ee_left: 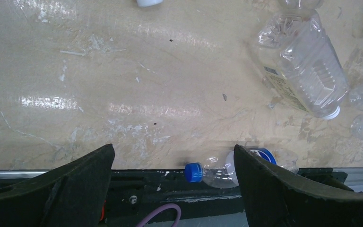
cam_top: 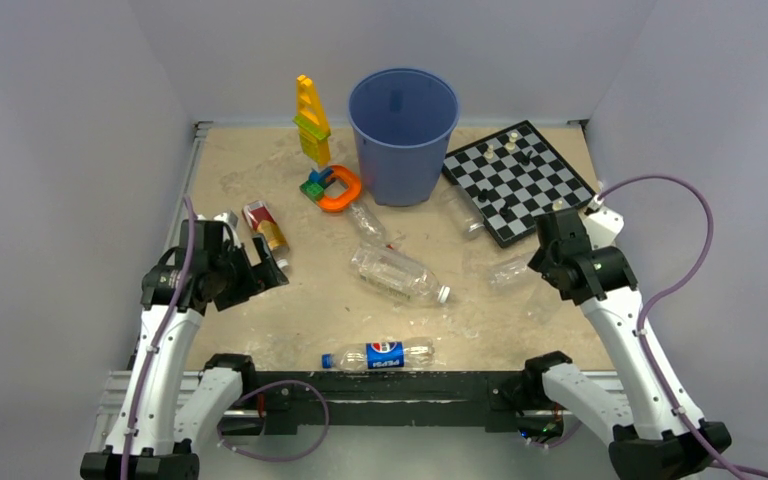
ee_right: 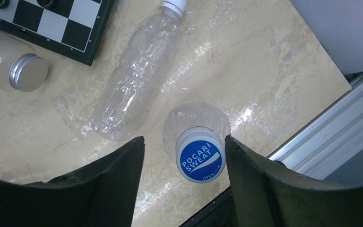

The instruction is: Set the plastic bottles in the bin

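Right fingers straddle the upright Pocari Sweat bottle, half open, not clamped; left fingers wide, holding nothing.

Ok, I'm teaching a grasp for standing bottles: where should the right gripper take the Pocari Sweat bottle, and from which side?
Probably at the neck just under the blue cap, coming down at a slant. The Pocari Sweat bottle stands upright, cap up, and the right gripper straddles it, jaws apart. The neck likely resists crushing better than the thin clear body.
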You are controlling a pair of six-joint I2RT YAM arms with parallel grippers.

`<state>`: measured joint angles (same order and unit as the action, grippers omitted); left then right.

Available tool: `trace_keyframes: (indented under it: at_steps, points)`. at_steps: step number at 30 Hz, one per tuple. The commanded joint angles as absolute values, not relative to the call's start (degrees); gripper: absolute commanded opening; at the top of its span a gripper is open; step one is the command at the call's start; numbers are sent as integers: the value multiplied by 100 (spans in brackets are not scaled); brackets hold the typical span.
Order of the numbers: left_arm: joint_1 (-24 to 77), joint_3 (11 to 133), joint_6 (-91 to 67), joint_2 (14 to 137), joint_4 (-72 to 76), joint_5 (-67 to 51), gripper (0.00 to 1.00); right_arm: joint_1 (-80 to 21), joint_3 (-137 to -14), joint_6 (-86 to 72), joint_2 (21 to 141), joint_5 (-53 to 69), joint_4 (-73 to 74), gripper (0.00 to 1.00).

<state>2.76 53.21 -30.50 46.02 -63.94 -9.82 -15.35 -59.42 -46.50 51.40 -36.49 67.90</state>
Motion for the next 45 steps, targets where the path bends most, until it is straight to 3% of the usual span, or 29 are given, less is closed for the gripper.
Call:
trace_keyframes:
  at_steps: [1,4,8,9,16,26,32,36,45]
  points:
    - [288,5287,-2900,4632,-6249,-967,100,-1521,-5930,-4860,5128,-3831,6704,60]
    - [286,5261,-2900,4632,-6232,-916,100,-1520,-5940,-4906,5107,-3870,6738,41]
    - [283,5261,-2878,4626,-6240,-914,100,-1520,-6132,-5073,5061,-3992,6968,3]
    - [289,5257,-2875,4620,-6242,-910,100,-1520,-6232,-5045,5025,-3965,6989,0]
    - [289,5364,-2842,4734,-6410,-687,100,-1523,-8423,-3651,5186,-3276,6870,0]
    - [289,5708,-2936,4903,-6831,-208,100,-1528,-12108,-2222,6879,-1546,5669,0]
    - [290,5666,-3061,4896,-6759,-403,100,-1559,-11547,-2204,7330,-259,3266,0]
    - [290,5700,-3206,4809,-6824,-464,100,-1688,-11380,-2367,7859,-15,2210,0]
    - [290,5913,-3426,4650,-7087,-221,100,-2211,-12979,-2090,9855,-223,2794,0]
